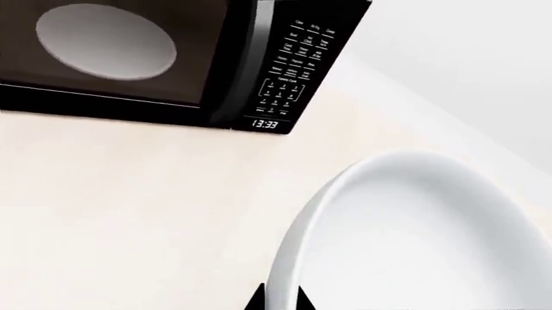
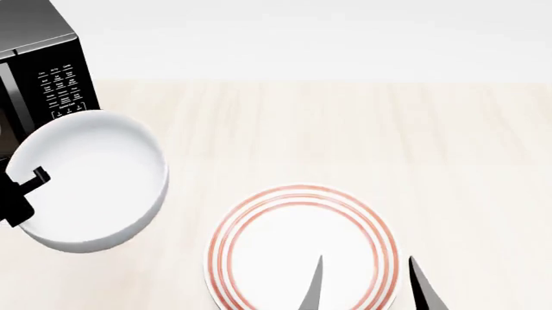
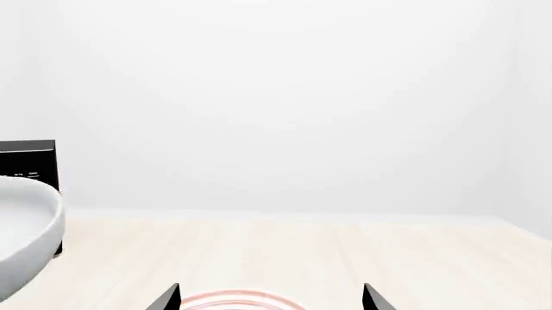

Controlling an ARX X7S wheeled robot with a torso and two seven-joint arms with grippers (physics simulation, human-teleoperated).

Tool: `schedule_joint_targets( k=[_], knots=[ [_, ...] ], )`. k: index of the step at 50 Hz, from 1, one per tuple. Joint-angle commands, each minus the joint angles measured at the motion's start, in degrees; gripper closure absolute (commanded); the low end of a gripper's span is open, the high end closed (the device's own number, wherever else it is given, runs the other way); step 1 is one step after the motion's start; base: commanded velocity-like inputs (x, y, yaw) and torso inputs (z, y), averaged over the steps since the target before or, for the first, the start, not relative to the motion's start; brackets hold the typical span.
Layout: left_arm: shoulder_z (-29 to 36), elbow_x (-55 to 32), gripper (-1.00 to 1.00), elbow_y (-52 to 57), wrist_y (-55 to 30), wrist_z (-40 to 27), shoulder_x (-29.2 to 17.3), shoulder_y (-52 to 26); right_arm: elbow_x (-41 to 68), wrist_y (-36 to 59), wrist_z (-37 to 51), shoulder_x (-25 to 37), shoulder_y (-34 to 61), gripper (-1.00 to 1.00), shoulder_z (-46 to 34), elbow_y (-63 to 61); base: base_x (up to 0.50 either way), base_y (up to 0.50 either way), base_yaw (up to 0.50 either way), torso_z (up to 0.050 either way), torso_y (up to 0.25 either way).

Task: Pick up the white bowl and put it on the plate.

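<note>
I'm looking at a kitchen, a rendered one: a black microwave [image 2: 43,71] with a keypad and a lit clock sits at the back of a pale wood-grain countertop [image 2: 345,135], crockery is out on it, and a plain white wall [image 3: 285,97] runs behind.

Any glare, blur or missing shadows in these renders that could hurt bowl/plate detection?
Head view: flat, even light; bowl and plate cast almost no shadow on the pale table. Left wrist view: bowl fills the corner as a low-contrast white shape; microwave slightly soft, keypad text unreadable. Right wrist view: white wall dominates; plate only a faint red arc at the edge.
</note>
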Motion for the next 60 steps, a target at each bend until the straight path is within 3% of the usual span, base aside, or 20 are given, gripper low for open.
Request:
schedule_joint_targets(
  k=[1,9,17,40,60],
  knots=[
    [3.39,-2.22,1.00,-1.53,-0.12,-1.34,2.33,-2.68,0.16,-0.38,0.13,0.05,-0.02,-1.00,-0.16,0.41,0.00,0.00,0.00,0.000,0.000],
    [9.81,-3.48,1.00,-7.25,-1.14,-3.55,3.39,-5.89,0.09,-0.61,0.09,0.06,0.12,-1.00,-0.53,0.89,0.00,0.00,0.00,0.000,0.000],
    [15.26,-11.18,1.00,-14.33,1.27,-8.59,3.75,-8.95,0.05,-0.81,0.09,-0.03,0.10,-1.00,-1.01,1.33,0.00,0.00,0.00,0.000,0.001],
    [34.58,-31.97,1.00,-36.98,18.22,-16.91,3.88,-17.18,0.49,-1.24,0.31,0.17,0.17,-1.00,-1.23,2.07,0.00,0.00,0.00,0.000,0.000],
    [54.83,-50.73,1.00,-45.26,32.51,-21.40,3.77,-20.23,0.94,-1.92,0.38,0.48,0.27,-1.00,-1.22,2.51,0.00,0.00,0.00,0.000,0.001]
  ],
)
